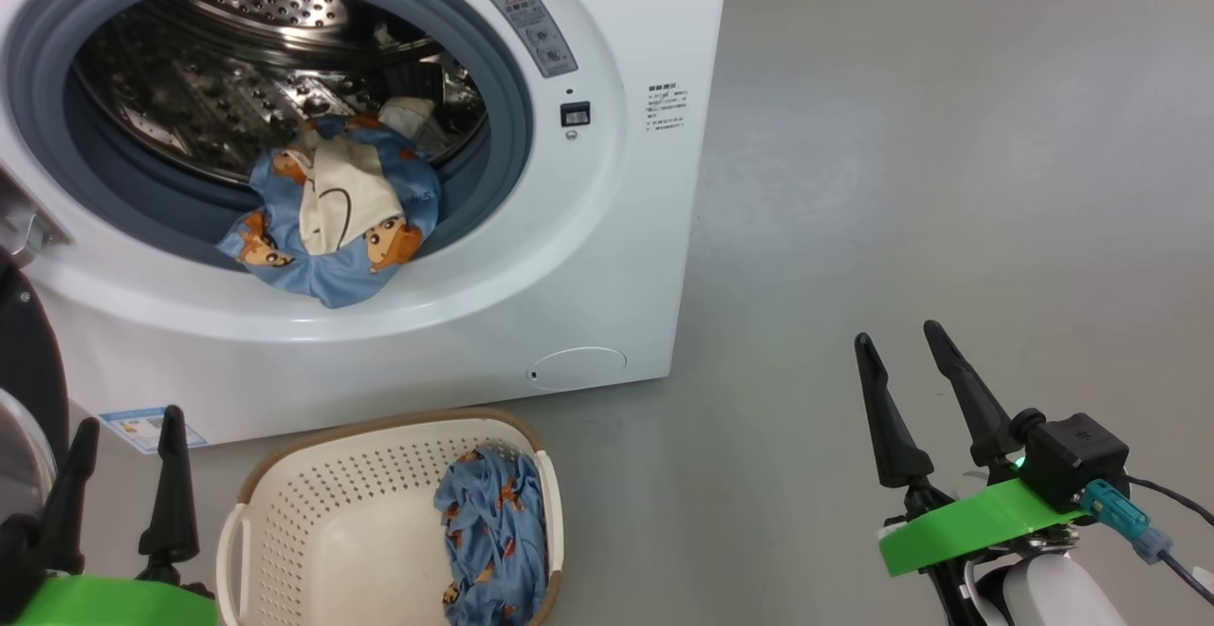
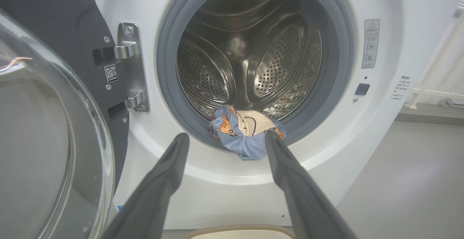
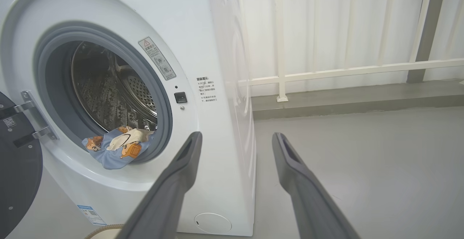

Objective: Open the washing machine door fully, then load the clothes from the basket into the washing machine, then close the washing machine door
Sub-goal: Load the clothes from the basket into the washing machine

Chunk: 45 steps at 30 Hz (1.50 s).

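Observation:
The washing machine (image 1: 607, 256) stands with its door (image 2: 40, 137) swung wide open to the left on its hinge. A light blue garment with orange prints and a cream patch (image 1: 332, 213) lies over the grey gasket, hanging out of the steel drum (image 2: 250, 54). Another blue printed garment (image 1: 493, 536) lies in the right end of the cream basket (image 1: 313, 512) on the floor before the machine. My left gripper (image 1: 128, 422) is open beside the basket's left end. My right gripper (image 1: 901, 337) is open over bare floor, right of the machine. Both hold nothing.
Grey floor (image 1: 948, 180) stretches to the right of the machine. A small round white flap (image 1: 577, 367) sits low on the machine's front. A white railing (image 3: 344, 68) and a low kerb run behind, in the right wrist view.

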Motion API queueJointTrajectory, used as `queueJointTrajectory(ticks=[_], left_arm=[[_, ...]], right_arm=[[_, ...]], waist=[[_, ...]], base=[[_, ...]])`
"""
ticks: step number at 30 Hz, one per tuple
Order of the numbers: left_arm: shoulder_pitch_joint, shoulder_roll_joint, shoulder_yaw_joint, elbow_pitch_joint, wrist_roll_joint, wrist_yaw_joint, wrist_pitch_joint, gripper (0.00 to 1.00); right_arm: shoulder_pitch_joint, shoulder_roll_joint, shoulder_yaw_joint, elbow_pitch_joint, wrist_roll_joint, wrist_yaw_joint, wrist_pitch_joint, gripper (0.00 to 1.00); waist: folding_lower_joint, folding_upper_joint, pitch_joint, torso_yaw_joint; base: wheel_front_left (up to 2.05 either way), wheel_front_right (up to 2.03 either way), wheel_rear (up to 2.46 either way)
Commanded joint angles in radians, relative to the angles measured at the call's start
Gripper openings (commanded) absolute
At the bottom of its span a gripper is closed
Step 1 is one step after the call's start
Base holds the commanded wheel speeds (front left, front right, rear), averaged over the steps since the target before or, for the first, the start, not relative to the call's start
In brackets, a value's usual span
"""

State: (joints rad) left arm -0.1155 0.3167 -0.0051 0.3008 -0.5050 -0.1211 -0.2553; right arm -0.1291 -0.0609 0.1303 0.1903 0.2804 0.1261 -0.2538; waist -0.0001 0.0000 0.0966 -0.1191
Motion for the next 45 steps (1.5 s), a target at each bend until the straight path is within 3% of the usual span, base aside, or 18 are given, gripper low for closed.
queueJointTrajectory(ticks=[1,27,36,45], left_arm=[[-0.006,0.018,0.045,-0.032,0.014,0.004,-0.006,1.0],[-0.025,-0.005,0.048,-0.018,0.016,-0.006,-0.006,1.0],[-0.058,0.022,0.012,0.006,0.007,-0.008,0.001,1.0],[-0.203,0.08,-0.086,0.069,-0.024,-0.009,0.055,1.0]], right_arm=[[0.004,-0.004,0.024,-0.027,-0.005,0.005,-0.008,1.0],[0.001,0.004,0.015,-0.035,-0.006,0.005,-0.008,1.0],[-0.005,0.008,0.02,-0.046,-0.012,0.005,-0.008,1.0],[-0.021,0.01,0.04,-0.078,-0.005,0.005,-0.008,1.0]], waist=[[0.0001,0.0,-0.001,-0.002],[0.0001,0.0,0.008,-0.002],[0.0001,0.0,0.031,-0.017],[0.0001,0.0,0.111,-0.045]], base=[[0.0,0.0,0.0],[0.0,0.0,0.0],[0.0,0.0,0.0],[0.0,0.0,0.0]])
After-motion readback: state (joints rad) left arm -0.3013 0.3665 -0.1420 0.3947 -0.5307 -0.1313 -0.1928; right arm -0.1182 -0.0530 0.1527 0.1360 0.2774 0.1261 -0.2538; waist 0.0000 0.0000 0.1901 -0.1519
